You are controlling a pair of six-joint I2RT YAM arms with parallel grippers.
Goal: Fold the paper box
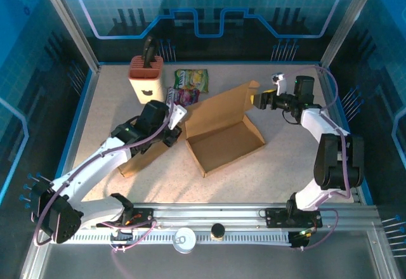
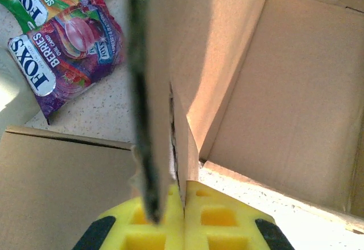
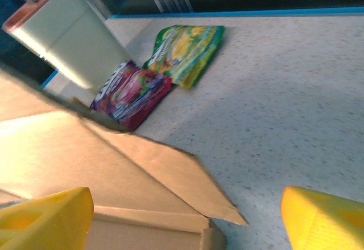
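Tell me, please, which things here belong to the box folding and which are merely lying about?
Job: paper box; left pincer, shut on its wall; right pincer, open.
Lying about: purple berries packet; green sweets packet; cream holder.

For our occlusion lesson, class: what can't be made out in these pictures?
Left wrist: brown cardboard box's blurred wall hides whatever lies behind.
Right wrist: cream orange-topped knife block cut off by top edge; box flap covers part of purple sweet packet.
Top external: packet lettering too small.
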